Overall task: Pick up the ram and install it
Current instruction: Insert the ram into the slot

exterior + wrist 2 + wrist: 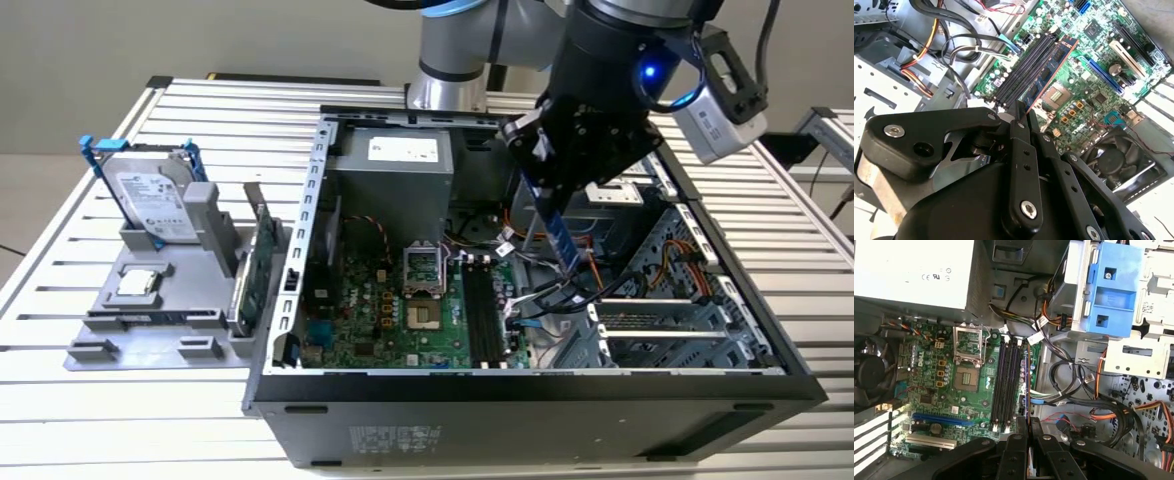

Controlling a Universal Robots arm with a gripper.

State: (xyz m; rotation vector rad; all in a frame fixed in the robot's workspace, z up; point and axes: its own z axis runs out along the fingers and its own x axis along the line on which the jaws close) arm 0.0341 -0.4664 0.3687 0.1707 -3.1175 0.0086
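Ram [1051,70] clamped in end effector [1021,111]; hanging over motherboard [1094,65]

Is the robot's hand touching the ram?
Touching. In the second wrist view the ram sticks out from between the hand's fingers, pinched there; in the exterior view it hangs from the hand.
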